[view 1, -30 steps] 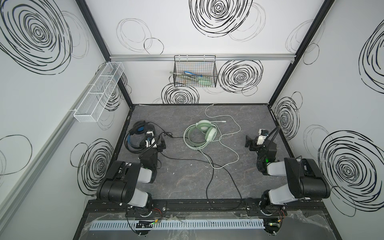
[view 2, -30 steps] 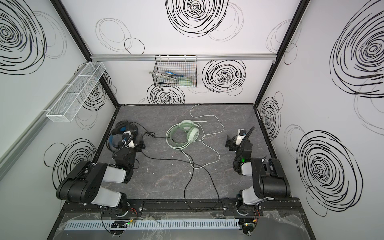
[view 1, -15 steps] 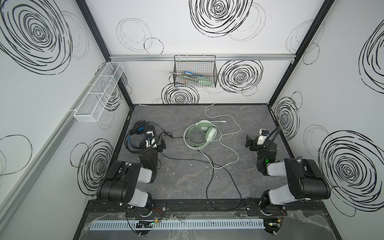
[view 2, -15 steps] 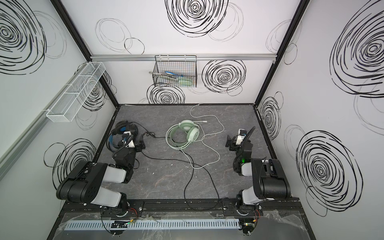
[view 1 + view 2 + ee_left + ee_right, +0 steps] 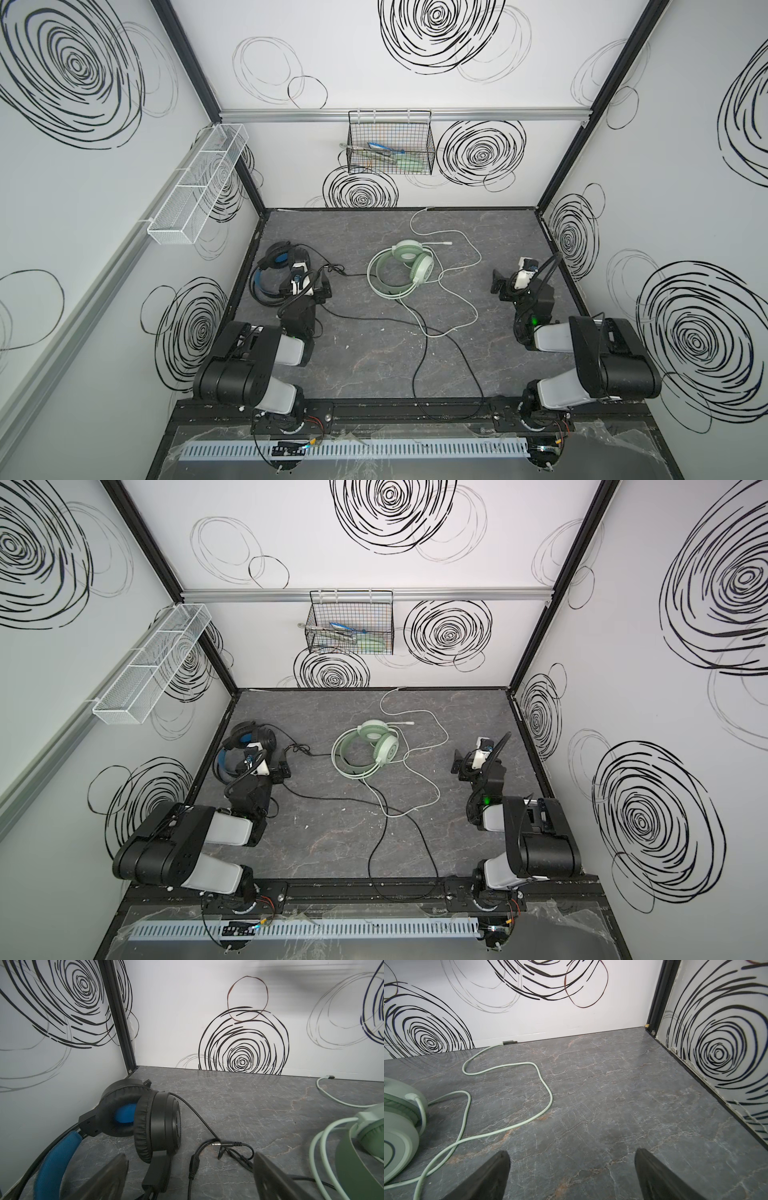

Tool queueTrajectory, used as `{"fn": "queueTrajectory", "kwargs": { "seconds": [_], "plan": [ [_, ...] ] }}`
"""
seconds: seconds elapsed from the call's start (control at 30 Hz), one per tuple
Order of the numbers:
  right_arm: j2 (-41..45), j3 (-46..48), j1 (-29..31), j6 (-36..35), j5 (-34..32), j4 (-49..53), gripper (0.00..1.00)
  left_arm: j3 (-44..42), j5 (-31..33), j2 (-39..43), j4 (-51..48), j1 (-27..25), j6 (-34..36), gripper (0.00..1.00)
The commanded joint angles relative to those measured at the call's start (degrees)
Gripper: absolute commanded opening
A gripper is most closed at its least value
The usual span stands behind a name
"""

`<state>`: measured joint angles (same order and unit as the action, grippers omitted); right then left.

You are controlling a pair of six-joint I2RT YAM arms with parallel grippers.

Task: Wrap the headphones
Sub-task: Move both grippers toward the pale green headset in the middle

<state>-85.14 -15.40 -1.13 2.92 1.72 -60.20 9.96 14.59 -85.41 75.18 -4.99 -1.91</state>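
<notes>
Nothing has shifted: your left gripper (image 5: 323, 287), mid-left beside the black headphones (image 5: 271, 270), and right gripper (image 5: 500, 286), mid-right, both stay spread and empty, so wrapping hasn't started.

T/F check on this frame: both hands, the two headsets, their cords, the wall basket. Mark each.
1. The left hand and right hand are both open and hold nothing. True.
2. The black-and-blue headset lies by the left wall. True.
3. The mint-green headset has its white cord wound round it. False: the cord trails loose across the table.
4. The black cord crosses the white cord. True.
5. The black wire basket is empty. False: it holds several items.
</notes>
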Motion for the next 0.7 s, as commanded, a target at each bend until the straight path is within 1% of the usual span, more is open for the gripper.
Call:
{"fn": "queueTrajectory", "kwargs": {
  "seconds": [0.0, 0.03, 0.07, 0.13, 0.17, 0.2, 0.23, 0.27, 0.3, 0.33, 0.37, 0.4, 0.43, 0.47, 0.53, 0.6, 0.67],
  "plan": [
    [0.7, -0.2, 0.3, -1.3, -1.0, -1.8, 0.97, 0.4, 0.8, 2.6, 2.4, -0.3, 0.5, 0.96],
    [1.5, -0.6, 0.7, -1.3, -3.5, -2.2, 0.97, 1.6, 1.3, 5.4, -3.2, -0.2, 0.2, 0.96],
    [3.7, -3.3, 1.8, -0.7, -9.0, 3.7, 0.97, 3.8, 1.3, 9.0, -10.7, -0.1, -0.2, 0.96],
    [7.6, -11.0, 3.0, 2.0, -14.3, 19.1, 0.97, 6.9, 0.1, 14.3, -20.6, -0.1, 0.4, 0.96],
    [8.6, -15.6, 3.4, 6.8, -17.3, 26.7, 0.97, 8.8, 0.6, 16.7, -26.2, -0.4, -0.5, 0.96],
    [8.4, -19.4, 3.8, 9.3, -19.9, 32.2, 0.97, 11.5, 2.0, 18.9, -32.6, -0.7, -2.7, 0.96],
    [7.6, -22.7, 3.9, 11.9, -22.8, 36.7, 0.97, 14.3, 3.7, 20.4, -38.9, -0.8, -6.8, 0.96],
    [6.2, -26.8, 4.0, 13.5, -24.2, 41.3, 0.97, 18.3, 5.6, 21.8, -47.8, -0.9, -13.2, 0.96],
    [4.5, -31.3, 4.3, 14.5, -24.7, 46.5, 0.97, 22.4, 2.7, 22.4, -55.5, -0.7, -15.9, 0.96],
    [2.8, -35.2, 4.6, 15.5, -25.5, 50.4, 0.97, 25.6, 0.2, 22.3, -61.0, -1.0, -17.5, 0.96],
    [0.4, -39.9, 5.1, 16.6, -25.5, 54.7, 0.97, 29.2, -1.5, 21.6, -67.3, -1.5, -20.6, 0.96],
    [-2.2, -44.9, 6.0, 17.0, -24.6, 58.8, 0.97, 32.8, -3.3, 20.3, -72.6, -2.5, -22.3, 0.96],
    [-4.4, -49.0, 7.3, 16.9, -24.7, 62.1, 0.97, 35.6, -5.2, 18.6, -76.3, -3.8, -24.4, 0.96],
    [-7.1, -53.7, 9.5, 16.8, -26.0, 65.6, 0.97, 38.6, -7.2, 16.2, -79.5, -5.7, -24.7, 0.96],
    [-11.8, -60.8, 13.5, 16.4, -27.9, 71.4, 0.97, 43.2, -9.8, 12.1, -84.4, -8.8, -27.4, 0.96],
    [-15.8, -66.4, 17.0, 19.5, -29.7, 76.8, 0.97, 46.0, -14.5, 9.1, -86.2, -11.3, -31.7, 0.96],
    [-18.0, -69.2, 19.0, 21.3, -28.8, 80.1, 0.97, 48.2, -15.8, 7.0, -88.5, -13.3, -36.3, 0.96]
  ]
}}
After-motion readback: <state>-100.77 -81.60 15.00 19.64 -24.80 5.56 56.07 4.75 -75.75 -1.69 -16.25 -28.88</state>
